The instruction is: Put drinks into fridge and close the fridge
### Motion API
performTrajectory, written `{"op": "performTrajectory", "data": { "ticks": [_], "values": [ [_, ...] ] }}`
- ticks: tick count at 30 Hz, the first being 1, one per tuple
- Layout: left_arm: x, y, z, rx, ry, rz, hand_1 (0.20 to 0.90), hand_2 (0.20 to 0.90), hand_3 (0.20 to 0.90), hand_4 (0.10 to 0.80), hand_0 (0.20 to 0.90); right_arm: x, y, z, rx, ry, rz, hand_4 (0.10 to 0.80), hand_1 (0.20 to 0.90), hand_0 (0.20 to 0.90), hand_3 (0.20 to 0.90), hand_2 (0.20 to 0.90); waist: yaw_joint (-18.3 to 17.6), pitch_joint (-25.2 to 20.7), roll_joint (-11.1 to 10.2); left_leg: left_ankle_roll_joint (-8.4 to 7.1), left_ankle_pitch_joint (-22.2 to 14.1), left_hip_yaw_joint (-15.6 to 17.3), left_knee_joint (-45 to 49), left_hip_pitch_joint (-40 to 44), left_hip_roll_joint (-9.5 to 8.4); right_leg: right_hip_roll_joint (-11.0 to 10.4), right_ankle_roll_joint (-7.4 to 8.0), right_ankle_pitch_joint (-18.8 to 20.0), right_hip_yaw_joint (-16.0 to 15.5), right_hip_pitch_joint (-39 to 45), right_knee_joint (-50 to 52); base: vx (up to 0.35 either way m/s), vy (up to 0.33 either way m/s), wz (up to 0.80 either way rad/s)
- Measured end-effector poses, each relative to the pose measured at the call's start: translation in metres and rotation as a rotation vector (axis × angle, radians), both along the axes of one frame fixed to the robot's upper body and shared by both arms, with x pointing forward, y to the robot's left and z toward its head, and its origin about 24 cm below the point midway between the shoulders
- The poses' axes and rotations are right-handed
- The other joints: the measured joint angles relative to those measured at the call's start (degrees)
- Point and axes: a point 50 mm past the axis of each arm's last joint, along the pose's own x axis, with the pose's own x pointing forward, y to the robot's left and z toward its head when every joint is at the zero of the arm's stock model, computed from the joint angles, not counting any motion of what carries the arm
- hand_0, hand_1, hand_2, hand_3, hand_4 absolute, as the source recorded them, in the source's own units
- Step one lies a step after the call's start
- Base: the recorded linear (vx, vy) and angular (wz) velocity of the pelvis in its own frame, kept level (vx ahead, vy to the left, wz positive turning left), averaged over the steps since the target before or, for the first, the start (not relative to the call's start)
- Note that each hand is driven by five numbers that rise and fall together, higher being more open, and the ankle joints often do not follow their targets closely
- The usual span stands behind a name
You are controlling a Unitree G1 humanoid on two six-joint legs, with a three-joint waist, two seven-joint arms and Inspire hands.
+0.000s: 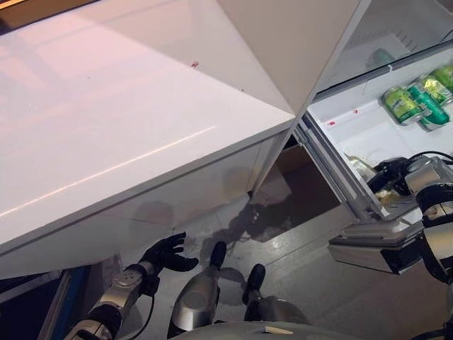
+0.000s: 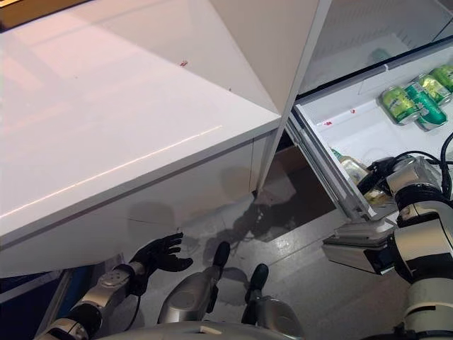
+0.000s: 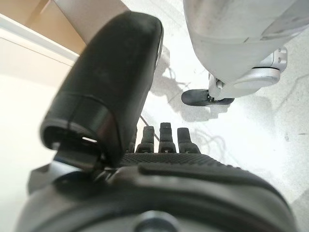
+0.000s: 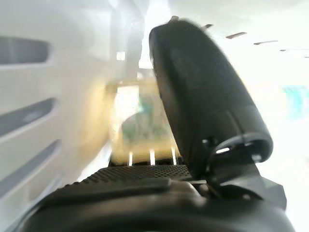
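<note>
The fridge [image 2: 368, 134] is standing open on the robot's right, with its white drawer pulled out at the right of the head views. In the white drawer, a few green cans [image 2: 417, 103] are lying together toward the back, well apart from the near edge.

The right robot hand [image 2: 382, 173] is reaching into the fridge at the front of that drawer, right up against a clear bottle of pale yellowish drink [image 2: 352, 168] that's sitting just inside the side wall. In the right wrist view the bottle [image 4: 142, 121] is showing just past the fingertips with the thumb [image 4: 203, 96] sticking up beside it. Honestly can't tell whether the fingers are curling around it or just sitting next to it, too much is hidden behind the robot hand itself.

The left robot hand [image 1: 168, 255] is hanging low over the grey floor [image 1: 311, 234], below the edge of the white counter [image 1: 127, 120] that's filling the left of the view. Its fingers are spreading out loosely and it's holding nothing; the left wrist view is showing the same thing, thumb [image 3: 111, 82] up and fingers [image 3: 166, 140] relaxed over the floor.
</note>
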Motion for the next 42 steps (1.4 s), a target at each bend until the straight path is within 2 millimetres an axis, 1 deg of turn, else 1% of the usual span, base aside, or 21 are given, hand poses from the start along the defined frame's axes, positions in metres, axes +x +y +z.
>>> {"op": "performTrajectory", "data": {
  "ticks": [3, 6, 8, 10, 13, 14, 15, 17, 18, 20, 23, 24, 26, 28, 30, 33, 36, 39, 40, 41, 42],
  "values": [
    [-0.008, 0.005, -0.003, 0.018, 0.017, 0.015, 0.9, 0.9, 0.9, 0.8, 0.9, 0.005, 0.007, 0.004, 0.046, -0.05, 0.018, 0.8, 0.9, 0.9, 0.9, 0.9, -1.29, 0.0, -0.09, 0.05, 0.04, 0.2, 0.0, 0.33, 0.01, -0.02, -0.01, 0.05, 0.09, 0.31, 0.0, 0.004, 0.054, -0.02],
    [-0.015, 0.011, -0.006, 0.05, 0.04, 0.032, 0.9, 0.9, 0.9, 0.8, 0.9, 0.009, 0.013, 0.012, 0.114, -0.13, 0.048, 0.8, 0.9, 0.9, 0.9, 0.9, -2.25, 0.0, -0.23, 0.06, 0.03, 0.84, 0.0, 0.58, 0.05, -0.01, -0.05, 0.22, 0.77, 0.33, 0.0, 0.012, 0.042, -0.1],
    [-0.019, 0.014, -0.008, 0.056, 0.059, 0.056, 0.9, 0.9, 0.9, 0.8, 0.9, 0.011, 0.017, 0.025, 0.182, -0.225, 0.079, 0.8, 0.9, 0.9, 0.9, 0.9, -3.06, -0.02, -0.28, 0.07, 0.02, 1.14, -0.01, 0.86, 0.03, -0.05, -0.02, 0.27, 1.0, 0.55, 0.01, 0.03, 0.051, -0.08],
    [-0.021, 0.017, -0.01, 0.064, 0.072, 0.079, 0.9, 0.9, 0.9, 0.8, 0.9, 0.011, 0.021, 0.045, 0.224, -0.337, 0.122, 0.8, 0.9, 0.9, 0.9, 0.9, -4.08, -0.05, -0.34, 0.13, -0.06, 1.49, -0.01, 1.34, 0.03, -0.11, 0.01, 0.33, 1.31, 0.91, 0.01, 0.01, 0.06, -0.09],
    [-0.026, 0.019, -0.012, 0.085, 0.081, 0.091, 0.9, 0.9, 0.9, 0.8, 0.9, 0.008, 0.025, 0.081, 0.3, -0.571, 0.163, 0.8, 0.9, 0.9, 0.9, 0.9, -5.14, -0.38, -0.98, 0.46, -0.68, 3.38, -0.01, 3.07, 0.13, -0.14, 0.03, 0.34, 3.06, 1.9, 0.01, 0.015, 0.076, -0.25],
    [-0.028, 0.02, -0.013, 0.091, 0.088, 0.093, 0.9, 0.9, 0.9, 0.8, 0.9, 0.005, 0.026, 0.087, 0.335, -0.64, 0.17, 0.8, 0.9, 0.9, 0.9, 0.9, -5.7, -0.69, -1.44, 0.45, -0.8, 3.66, -0.01, 3.32, 0.15, -0.14, 0.03, 0.34, 3.37, 2.0, 0.01, 0.024, 0.067, -0.22],
    [-0.029, 0.021, -0.014, 0.098, 0.092, 0.094, 0.9, 0.9, 0.9, 0.8, 0.9, 0.003, 0.027, 0.09, 0.359, -0.677, 0.172, 0.8, 0.9, 0.9, 0.9, 0.9, -5.94, -0.85, -1.71, 0.5, -0.92, 3.89, -0.01, 3.49, 0.2, -0.11, 0.03, 0.34, 3.71, 2.08, 0.01, 0.019, 0.046, -0.21],
    [-0.036, 0.023, -0.018, 0.11, 0.121, 0.099, 0.9, 0.9, 0.9, 0.8, 0.9, -0.003, 0.03, 0.098, 0.44, -0.816, 0.187, 0.8, 0.9, 0.9, 0.9, 0.9, -6.51, -1.85, -2.73, 0.53, -1.36, 5.06, -0.02, 4.25, 0.27, -0.12, 0.06, 0.34, 4.7, 2.51, 0.0, 0.016, 0.06, -0.25],
    [-0.039, 0.023, -0.02, 0.111, 0.13, 0.102, 0.9, 0.9, 0.9, 0.8, 0.9, -0.006, 0.03, 0.101, 0.472, -0.87, 0.185, 0.8, 0.9, 0.9, 0.9, 0.9, -7.39, -2.46, -3.17, 0.61, -1.57, 5.49, -0.01, 4.44, 0.29, -0.12, 0.06, 0.34, 5.21, 2.5, 0.0, 0.016, 0.065, -0.27],
    [-0.043, 0.022, -0.022, 0.107, 0.144, 0.103, 0.9, 0.9, 0.9, 0.8, 0.9, -0.017, 0.023, 0.106, 0.532, -1.025, 0.143, 0.8, 0.9, 0.9, 0.9, 0.9, -7.88, -3.96, -3.74, 0.79, -1.94, 6.59, -0.02, 4.85, 0.31, -0.17, 0.17, 0.4, 6.12, 2.62, 0.0, 0.022, 0.054, -0.25],
    [-0.05, 0.016, -0.027, 0.095, 0.161, 0.099, 0.9, 0.9, 0.9, 0.8, 0.9, -0.029, 0.011, 0.103, 0.617, -1.213, 0.024, 0.8, 0.9, 0.9, 0.9, 0.9, -8.8, -6.56, -3.82, 0.99, -2.44, 8.0, -0.02, 5.61, 0.27, -0.28, 0.3, 0.48, 7.63, 2.73, 0.0, 0.027, 0.047, -0.23],
    [-0.052, 0.014, -0.028, 0.092, 0.166, 0.097, 0.9, 0.9, 0.9, 0.8, 0.9, -0.032, 0.007, 0.098, 0.65, -1.276, -0.03, 0.8, 0.9, 0.9, 0.9, 0.9, -9.33, -7.16, -3.76, 1.06, -2.6, 8.35, -0.02, 6.16, 0.25, -0.33, 0.37, 0.44, 7.94, 3.25, 0.0, 0.045, 0.034, -0.24],
    [-0.056, 0.012, -0.03, 0.093, 0.177, 0.088, 0.9, 0.9, 0.9, 0.8, 0.9, -0.037, 0.003, 0.088, 0.672, -1.34, -0.118, 0.8, 0.9, 0.9, 0.9, 0.9, -9.98, -8.49, -3.45, 1.08, -3.08, 9.33, -0.02, 6.8, 0.3, -0.31, 0.47, 0.43, 8.9, 3.43, 0.0, 0.057, 0.028, -0.22],
    [-0.061, 0.008, -0.034, 0.09, 0.194, 0.081, 0.9, 0.9, 0.9, 0.8, 0.9, -0.043, -0.002, 0.074, 0.65, -1.369, -0.201, 0.8, 0.9, 0.9, 0.9, 0.9, -11.05, -9.93, -2.84, 1.21, -3.26, 9.85, -0.03, 7.18, 0.28, -0.37, 0.6, 0.51, 9.39, 3.59, 0.0, 0.069, 0.028, -0.2],
    [-0.067, 0.004, -0.037, 0.086, 0.21, 0.061, 0.9, 0.9, 0.9, 0.8, 0.9, -0.05, -0.008, 0.061, 0.616, -1.376, -0.277, 0.8, 0.9, 0.9, 0.9, 0.9, -11.31, -10.41, -2.0, 1.34, -3.52, 10.61, -0.02, 7.88, 0.28, -0.38, 0.74, 0.59, 10.49, 3.88, 0.01, 0.092, 0.022, -0.26],
    [-0.08, 0.0, -0.042, 0.082, 0.246, 0.048, 0.9, 0.9, 0.9, 0.8, 0.9, -0.061, -0.02, 0.036, 0.602, -1.367, -0.437, 0.8, 0.9, 0.9, 0.9, 0.9, -12.26, -10.96, -1.05, 1.42, -4.0, 11.07, 0.0, 8.89, 0.18, -0.42, 1.19, 0.26, 11.31, 4.63, 0.01, 0.068, 0.011, -0.15],
    [-0.082, -0.005, -0.044, 0.076, 0.248, 0.036, 0.9, 0.9, 0.9, 0.8, 0.9, -0.066, -0.022, 0.02, 0.656, -1.385, -0.547, 0.8, 0.9, 0.9, 0.9, 0.9, -12.3, -10.57, -0.21, 1.72, -5.78, 11.33, 4.24, 6.41, 0.04, -0.67, 1.31, 0.15, 11.92, 3.09, 1.87, -0.084, 0.003, -0.09],
    [-0.065, -0.011, -0.04, 0.083, 0.203, -0.013, 0.9, 0.9, 0.9, 0.8, 0.9, -0.067, -0.022, 0.015, 0.713, -1.421, -0.605, 0.8, 0.9, 0.9, 0.9, 0.9, -11.7, -9.0, 0.69, 2.01, -6.87, 11.08, 8.52, 2.43, -0.02, -0.87, 1.46, -0.72, 11.76, -0.84, 5.86, -0.271, -0.017, 0.02],
    [-0.046, -0.015, -0.034, 0.094, 0.155, -0.038, 0.9, 0.9, 0.9, 0.8, 0.9, -0.063, -0.02, 0.02, 0.749, -1.47, -0.61, 0.8, 0.9, 0.9, 0.9, 0.9, -11.42, -6.5, 1.4, 2.34, -7.84, 10.99, 12.76, -1.45, -0.08, -1.16, 1.52, -1.9, 11.65, -4.91, 10.49, -0.268, -0.02, 0.0],
    [-0.034, -0.017, -0.03, 0.096, 0.12, -0.04, 0.9, 0.9, 0.9, 0.8, 0.9, -0.06, -0.019, 0.024, 0.773, -1.492, -0.612, 0.8, 0.9, 0.9, 0.9, 0.9, -11.08, -4.63, 1.96, 2.55, -8.48, 10.88, 15.23, -3.6, -0.11, -1.35, 1.48, -2.58, 11.63, -7.21, 13.21, -0.241, -0.01, -0.01],
    [-0.024, -0.017, -0.025, 0.099, 0.088, -0.035, 0.9, 0.9, 0.9, 0.8, 0.9, -0.055, -0.017, 0.027, 0.798, -1.504, -0.617, 0.8, 0.9, 0.9, 0.9, 0.9, -10.7, -2.95, 2.01, 2.77, -9.32, 10.81, 18.54, -6.58, -0.18, -1.59, 1.5, -3.63, 11.68, -10.47, 17.08, -0.161, 0.005, -0.01]
  ]
}}
